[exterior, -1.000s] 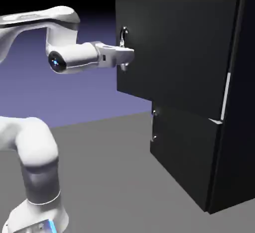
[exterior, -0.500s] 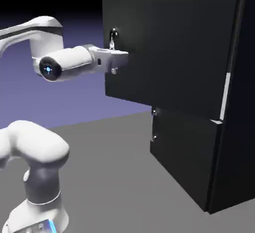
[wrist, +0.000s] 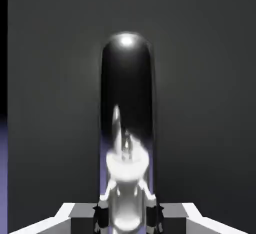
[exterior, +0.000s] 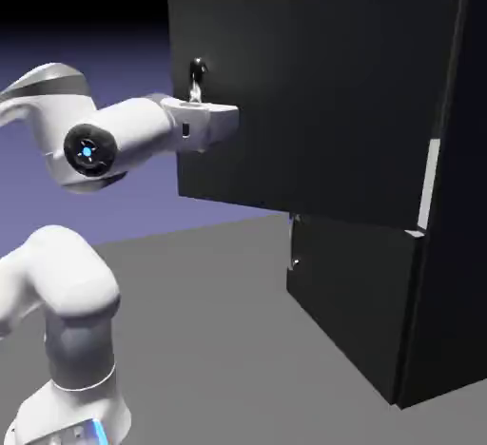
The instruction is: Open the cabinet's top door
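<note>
Midway through its swing, the single top door (exterior: 333,101) of a lone black cabinet (exterior: 466,196) stands ajar, its free edge out toward the exterior view's left, well beyond the cabinet's front, as one white robot arm (exterior: 71,281) grips its one silver handle (exterior: 197,74). The gripper (wrist: 126,215) is closed on that upright bar, its two fingertips pressed to either side of the shiny metal, the bar's rounded upper end rising above them in the hand view. Two doors are seen in all, one above the other, with two handles; the lower door (exterior: 357,291) is shut, its slim handle (exterior: 293,241) near its left edge in the exterior view and partly hidden at the top. One pale strip (exterior: 430,184) shows by the top door's right edge. Open backdrop (exterior: 143,210) lies beyond the top door's free edge, with a thin band of it along the hand view's left edge. Bare grey floor (exterior: 209,338) spreads between the arm's base (exterior: 71,410) and the cabinet.
</note>
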`<state>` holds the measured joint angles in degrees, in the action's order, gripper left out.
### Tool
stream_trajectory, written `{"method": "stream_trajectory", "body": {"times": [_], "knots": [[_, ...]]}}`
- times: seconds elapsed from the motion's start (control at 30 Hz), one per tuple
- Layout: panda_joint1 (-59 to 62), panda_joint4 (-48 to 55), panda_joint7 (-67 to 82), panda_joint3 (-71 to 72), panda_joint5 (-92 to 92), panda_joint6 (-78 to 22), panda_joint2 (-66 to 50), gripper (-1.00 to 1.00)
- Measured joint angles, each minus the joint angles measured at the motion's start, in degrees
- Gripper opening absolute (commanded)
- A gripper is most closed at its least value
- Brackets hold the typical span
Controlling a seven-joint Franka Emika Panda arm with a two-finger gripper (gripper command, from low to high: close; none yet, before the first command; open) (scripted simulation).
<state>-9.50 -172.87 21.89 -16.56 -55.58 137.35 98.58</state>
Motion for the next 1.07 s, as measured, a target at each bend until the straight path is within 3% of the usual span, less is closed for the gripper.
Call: {"method": "stream_trajectory", "body": {"times": [0.37,0.47,1.0,1.03,1.07], "knots": [[3.2,9.1,0.5,-22.9,17.2,-23.9,-0.2,-1.0],[-1.9,11.8,-3.1,-27.6,24.3,-25.8,2.4,-1.0],[-27.5,45.0,-9.0,-41.8,38.1,-57.4,2.4,-1.0],[-28.6,46.4,-9.2,-42.0,38.2,-58.5,2.3,1.0],[-28.6,46.4,-9.2,-42.0,38.3,-58.5,2.3,1.0]]}}
